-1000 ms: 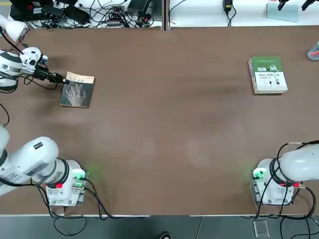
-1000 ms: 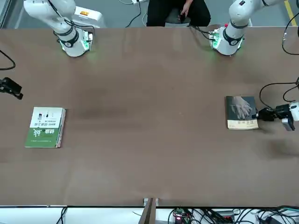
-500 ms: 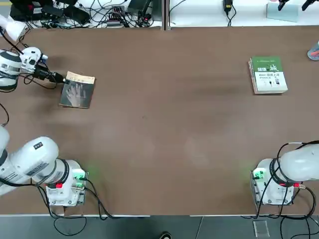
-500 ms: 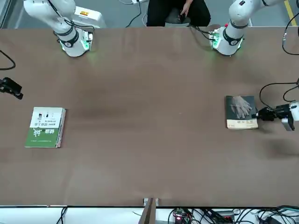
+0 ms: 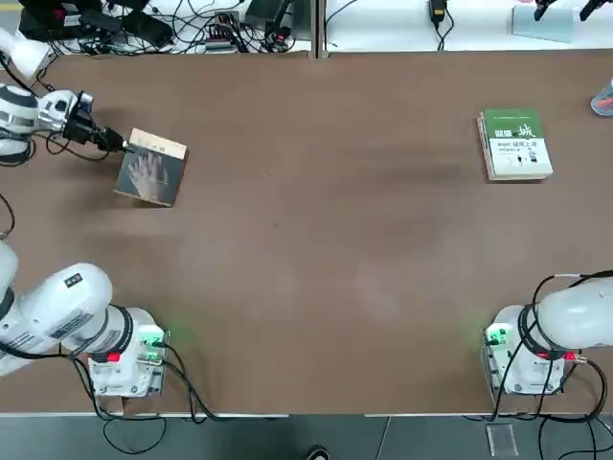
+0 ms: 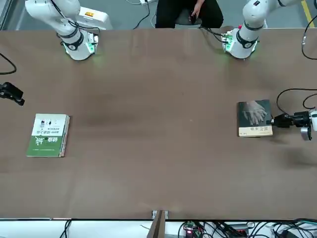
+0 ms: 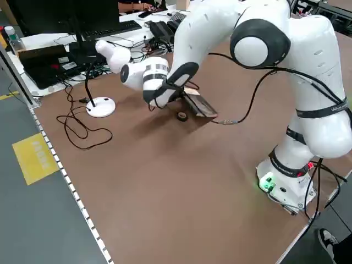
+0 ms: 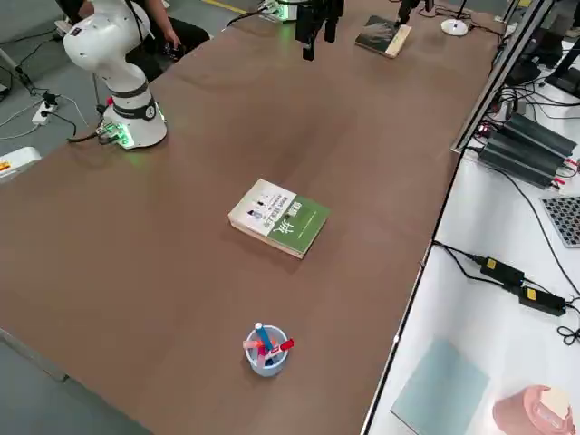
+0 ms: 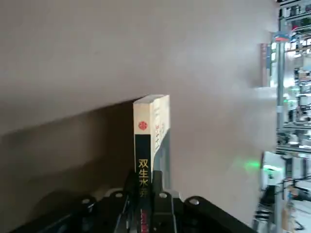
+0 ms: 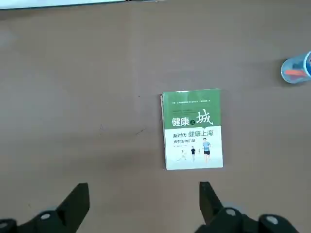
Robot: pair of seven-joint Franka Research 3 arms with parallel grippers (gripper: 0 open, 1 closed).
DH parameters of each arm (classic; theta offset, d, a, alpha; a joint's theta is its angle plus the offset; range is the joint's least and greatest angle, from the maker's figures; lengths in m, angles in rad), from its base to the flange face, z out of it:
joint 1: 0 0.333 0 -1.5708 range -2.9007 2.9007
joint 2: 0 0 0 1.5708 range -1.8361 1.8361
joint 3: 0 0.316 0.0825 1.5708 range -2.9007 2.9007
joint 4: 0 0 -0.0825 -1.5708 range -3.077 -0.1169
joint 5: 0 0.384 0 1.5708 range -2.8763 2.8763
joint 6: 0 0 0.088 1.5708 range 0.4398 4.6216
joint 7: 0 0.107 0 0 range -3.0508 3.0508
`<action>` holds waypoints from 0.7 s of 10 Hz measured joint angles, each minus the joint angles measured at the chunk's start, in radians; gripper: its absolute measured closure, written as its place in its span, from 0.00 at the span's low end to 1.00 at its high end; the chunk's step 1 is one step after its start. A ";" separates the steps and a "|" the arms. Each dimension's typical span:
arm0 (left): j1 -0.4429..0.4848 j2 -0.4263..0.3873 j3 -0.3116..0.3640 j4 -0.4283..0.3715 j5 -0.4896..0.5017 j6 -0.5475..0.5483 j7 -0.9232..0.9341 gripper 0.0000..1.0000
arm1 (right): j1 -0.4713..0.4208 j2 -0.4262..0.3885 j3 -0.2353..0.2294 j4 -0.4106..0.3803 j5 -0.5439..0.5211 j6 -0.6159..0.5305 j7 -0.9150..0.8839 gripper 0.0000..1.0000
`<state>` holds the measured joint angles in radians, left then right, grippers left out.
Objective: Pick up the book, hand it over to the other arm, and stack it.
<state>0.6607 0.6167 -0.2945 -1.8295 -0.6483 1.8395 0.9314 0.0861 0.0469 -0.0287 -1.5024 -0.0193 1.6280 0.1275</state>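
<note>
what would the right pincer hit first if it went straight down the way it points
Probably bare brown table. The open right pincer points down just short of the thick green-and-white book, though depth is unclear.

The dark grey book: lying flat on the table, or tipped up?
Tipped up. The left hand grips the book by one edge, and the left side view shows it slanting off the table.

My table (image 5: 316, 240) is a broad brown slab. Past its far edge a white bench (image 5: 383, 24) carries tangled black cables (image 5: 192, 34). Off my right side, another white bench (image 8: 489, 299) holds a black power adapter (image 8: 512, 276) and a pale blue sheet (image 8: 439, 385). On my left, grey floor (image 7: 33, 220) with a yellow patch (image 7: 34, 157)
</note>
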 joint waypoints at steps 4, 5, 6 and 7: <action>-0.001 -0.037 -0.089 0.071 0.000 -0.037 -0.118 0.99 | 0.000 0.000 0.000 0.000 0.001 -0.001 0.000 0.01; -0.001 -0.052 -0.116 0.079 0.000 -0.046 -0.164 0.99 | 0.000 0.000 0.000 0.000 0.001 -0.001 0.000 0.01; -0.001 -0.067 -0.142 0.085 0.000 -0.057 -0.217 0.99 | 0.000 0.000 0.000 0.000 0.001 -0.001 0.000 0.01; -0.001 -0.079 -0.172 0.094 0.000 -0.065 -0.272 0.99 | 0.000 0.000 0.001 0.000 0.003 -0.001 0.000 0.01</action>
<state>0.6600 0.5375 -0.4662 -1.7359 -0.6485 1.7740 0.6597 0.0862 0.0469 -0.0280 -1.5026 -0.0163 1.6267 0.1275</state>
